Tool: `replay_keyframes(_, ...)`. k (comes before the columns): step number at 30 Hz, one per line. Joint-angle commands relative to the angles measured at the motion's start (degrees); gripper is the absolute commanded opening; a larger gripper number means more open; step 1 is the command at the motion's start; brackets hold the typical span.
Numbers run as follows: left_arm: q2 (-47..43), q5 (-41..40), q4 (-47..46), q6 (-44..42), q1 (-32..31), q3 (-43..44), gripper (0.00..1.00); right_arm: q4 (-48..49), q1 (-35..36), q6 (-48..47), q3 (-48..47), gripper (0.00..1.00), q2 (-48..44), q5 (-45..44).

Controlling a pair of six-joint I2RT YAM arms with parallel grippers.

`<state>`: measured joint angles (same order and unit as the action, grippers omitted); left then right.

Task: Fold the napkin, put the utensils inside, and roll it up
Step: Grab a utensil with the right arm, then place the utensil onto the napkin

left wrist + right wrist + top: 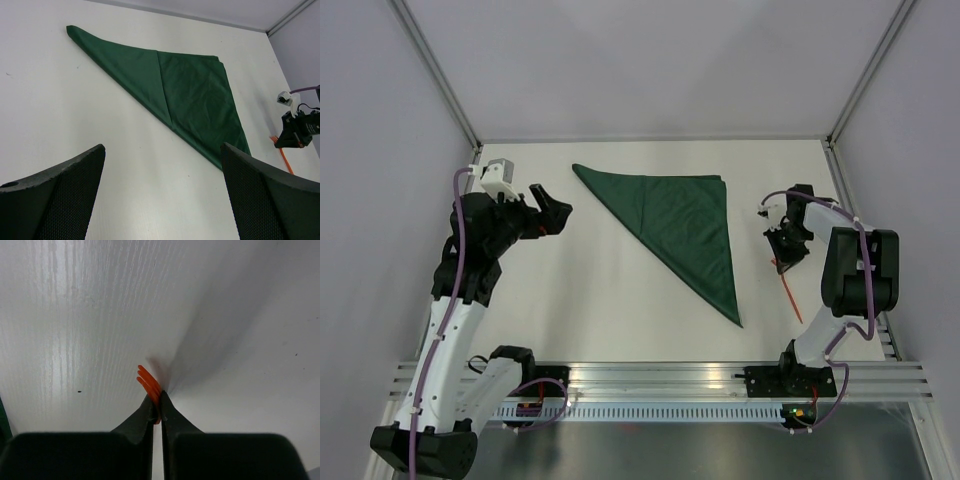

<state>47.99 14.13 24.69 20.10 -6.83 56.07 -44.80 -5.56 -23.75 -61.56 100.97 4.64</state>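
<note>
The dark green napkin (678,225) lies folded into a triangle in the middle of the table, one tip far left, one tip near right; it also shows in the left wrist view (170,90). The orange-red utensil (790,292) is on the right of the napkin, its tined end (148,381) pinched between my right gripper's fingers. My right gripper (785,252) is shut on it (157,407), low over the table. My left gripper (556,212) is open and empty, held above the table left of the napkin, its fingers (55,192) wide apart.
The white table (590,300) is bounded by grey walls and an aluminium frame rail (720,375) at the near edge. In the left wrist view, my right gripper (300,127) and the utensil's handle (285,159) show far right.
</note>
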Motion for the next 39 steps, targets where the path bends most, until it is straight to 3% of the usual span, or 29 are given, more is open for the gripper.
replay_keyframes(1, 0.44, 1.60, -2.27, 2.14, 0.24, 0.44, 1.00, -1.61, -0.50, 0.46, -3.64, 0.06, -0.07, -0.43)
replay_keyframes(3, 0.79, 1.69, -2.36, 2.23, 0.24, 0.35, 1.00, -2.66, -0.50, 0.11, -5.67, 0.00, -0.07, 1.84)
replay_keyframes(12, 2.28, 3.01, -3.24, 3.28, 0.24, 0.97, 0.99, -13.20, 1.69, 3.00, -28.60, 0.01, 5.28, 19.07)
replay_keyframes(22, 2.64, 3.54, -3.42, 5.04, 0.24, 2.11, 0.99, -17.25, 21.36, 8.89, -52.07, 0.00, 21.54, 33.32)
replay_keyframes(30, 3.34, 3.62, -3.16, 6.62, 0.24, 3.51, 0.99, -19.80, 28.23, 11.97, -70.34, 0.00, 35.60, 40.52)
replay_keyframes(39, 3.96, 3.27, -2.63, 7.06, 0.24, 3.34, 0.99, -12.78, 32.10, 14.78, -70.02, 0.01, 40.10, 42.82)
